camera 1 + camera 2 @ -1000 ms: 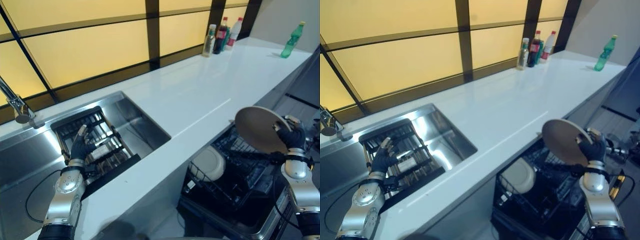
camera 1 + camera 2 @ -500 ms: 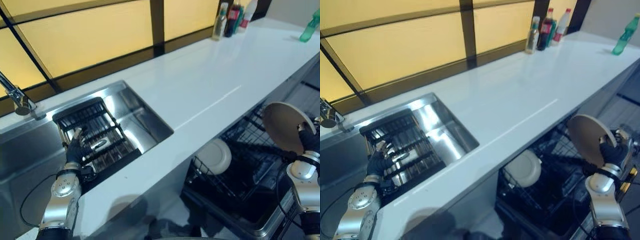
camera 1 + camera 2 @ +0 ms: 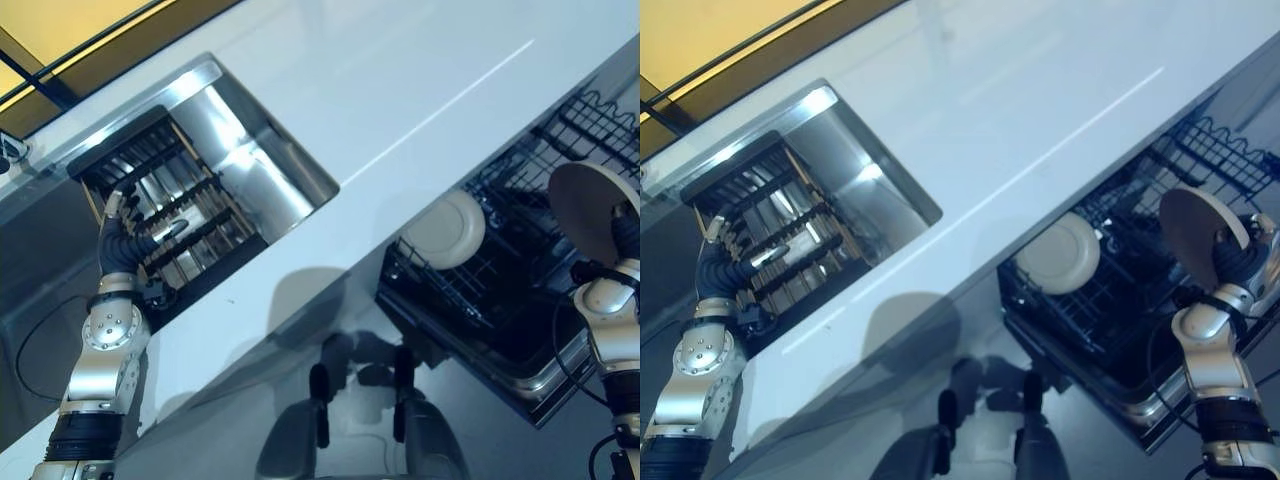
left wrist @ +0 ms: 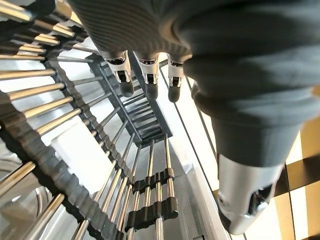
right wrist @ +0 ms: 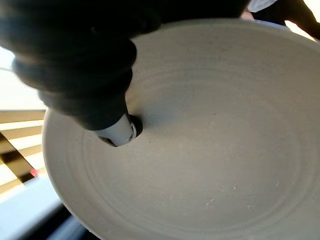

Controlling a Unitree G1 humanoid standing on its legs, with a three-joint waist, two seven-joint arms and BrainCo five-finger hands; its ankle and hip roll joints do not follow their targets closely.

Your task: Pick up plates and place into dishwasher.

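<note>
Plate [image 3: 589, 208] (upright) in right robot hand [image 3: 1240, 262] over dishwasher rack [image 3: 500, 290]

Count of things
Two plates: one plate [image 3: 592, 207] in the right hand [image 3: 1243, 262], one plate [image 3: 446, 229] in the one dishwasher rack [image 3: 520, 290].

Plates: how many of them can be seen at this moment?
2. One plate lies in the dishwasher rack. The other plate is held upright over the rack by the right hand. More may be hidden in the sink rack.
</note>
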